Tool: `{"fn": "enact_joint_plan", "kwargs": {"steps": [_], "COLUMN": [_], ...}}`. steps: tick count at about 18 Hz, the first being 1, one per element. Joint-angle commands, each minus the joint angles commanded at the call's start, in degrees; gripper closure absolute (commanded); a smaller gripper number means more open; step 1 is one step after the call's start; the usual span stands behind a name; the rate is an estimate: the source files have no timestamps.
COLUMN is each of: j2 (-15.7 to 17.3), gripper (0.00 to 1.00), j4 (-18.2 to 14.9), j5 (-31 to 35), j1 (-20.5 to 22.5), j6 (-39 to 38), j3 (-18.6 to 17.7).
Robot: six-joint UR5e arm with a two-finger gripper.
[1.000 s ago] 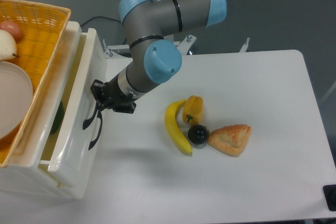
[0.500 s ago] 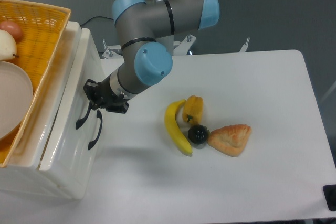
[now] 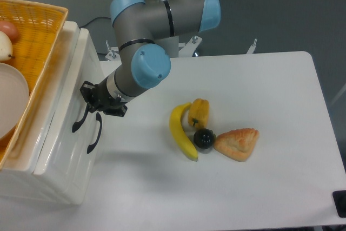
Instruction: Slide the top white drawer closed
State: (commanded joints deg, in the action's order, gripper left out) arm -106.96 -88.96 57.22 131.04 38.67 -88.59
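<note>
Camera view: gripper [image 3: 89, 103], jaw state unclear, pressed top white drawer [image 3: 65, 106] at nine o'clock; fully shut, no further push needed.

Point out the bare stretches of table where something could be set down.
Free: the table right and behind the banana, pepper, black ball and pastry, plus the front strip. Crowded: beside the cabinet, where the gripper meets the top white drawer.

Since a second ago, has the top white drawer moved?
Yes. The top white drawer has slid left into the cabinet, its front panel now farther from the banana, with the gripper pressed against it.
</note>
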Motion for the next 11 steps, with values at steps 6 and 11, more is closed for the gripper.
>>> {"fn": "enact_joint_plan", "kwargs": {"steps": [6,11], "j2": [0.17,0.0], "gripper": [0.45,0.34], "j4": [0.89,4.04], "j5": [3.77,12.28], "j1": [6.58,15.54], "j6": [1.49,9.47], "j3": [0.88,1.93]}}
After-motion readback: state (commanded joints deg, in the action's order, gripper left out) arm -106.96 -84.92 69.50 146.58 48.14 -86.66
